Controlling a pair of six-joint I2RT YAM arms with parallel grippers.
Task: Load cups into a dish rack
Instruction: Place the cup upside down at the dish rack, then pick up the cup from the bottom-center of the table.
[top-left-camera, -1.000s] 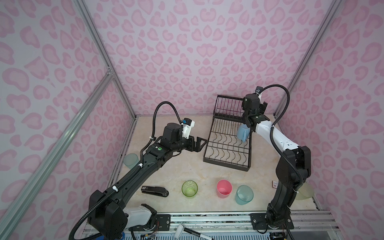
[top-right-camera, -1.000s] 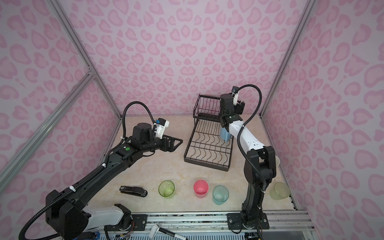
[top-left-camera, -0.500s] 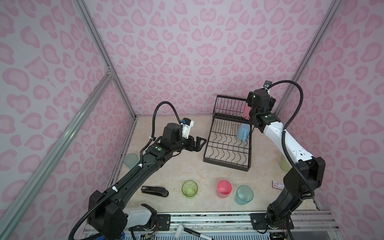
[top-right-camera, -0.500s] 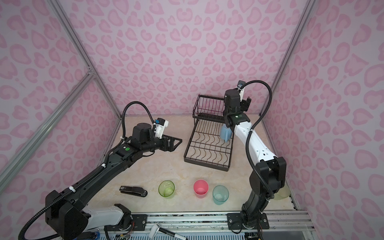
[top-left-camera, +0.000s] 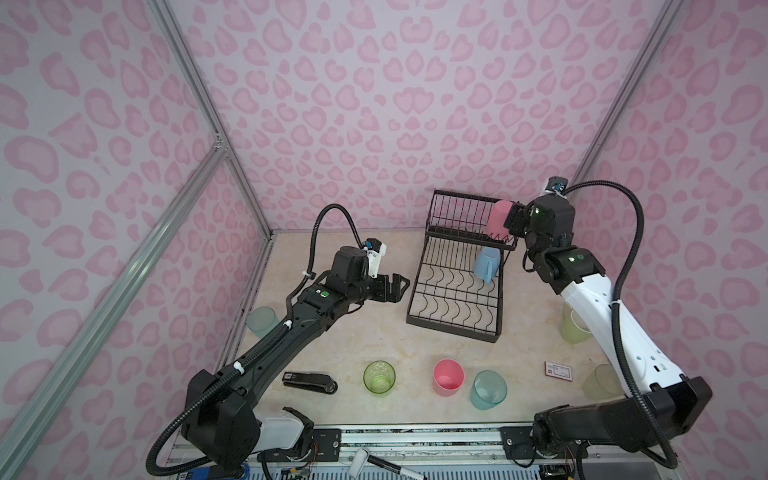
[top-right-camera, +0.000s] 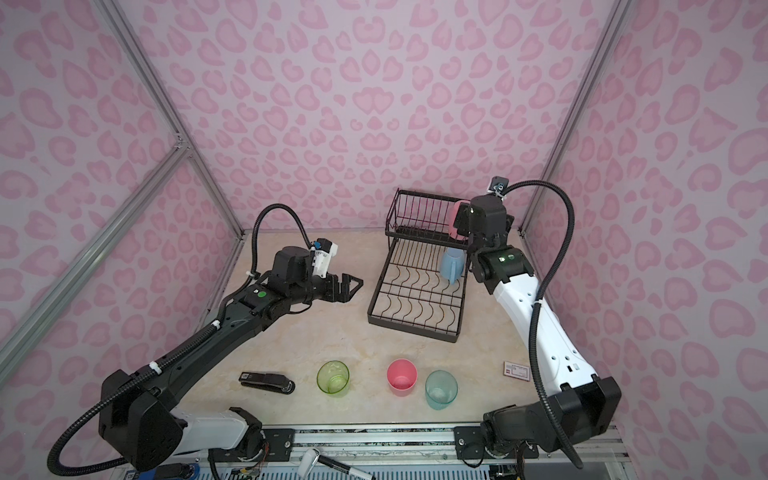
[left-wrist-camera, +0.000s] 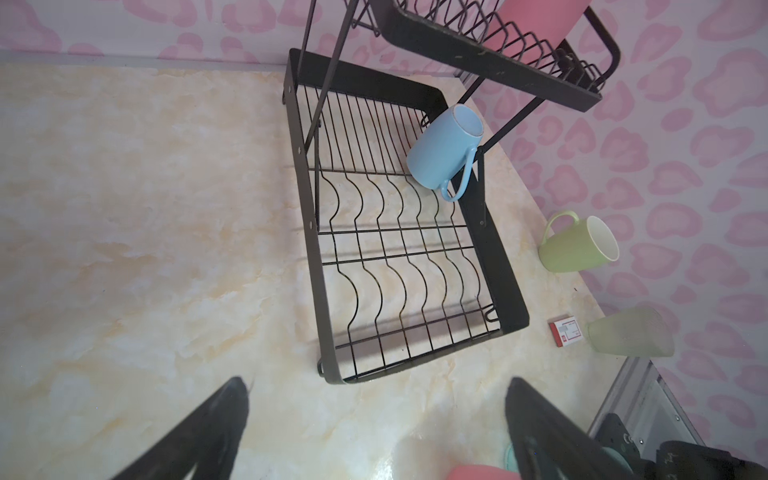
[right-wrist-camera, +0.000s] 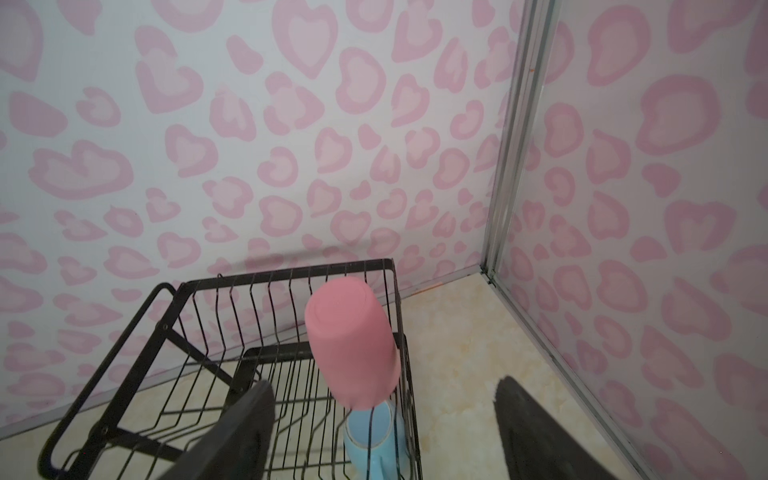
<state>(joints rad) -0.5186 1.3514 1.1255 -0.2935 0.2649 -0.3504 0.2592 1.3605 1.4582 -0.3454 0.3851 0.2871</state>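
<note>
Clearance: right end effector (top-left-camera: 512, 220), apart beside the upturned pink tumbler (top-left-camera: 496, 218) at 1 o'clock of the rack (top-left-camera: 453, 331), should back straight off; left end effector (top-left-camera: 400, 286) apart too.

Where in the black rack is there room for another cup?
In the dish rack, the lower grid is mostly bare, from the front rim back to the light blue mug leaning at its right side. The upper basket is free left of the upside-down pink tumbler. That right end is crowded, with the right gripper beside the tumbler.

Eight cups (top-left-camera: 448, 377); one dish rack (left-wrist-camera: 498, 266); one stapler (top-left-camera: 309, 381); one small card (top-left-camera: 557, 369).
</note>
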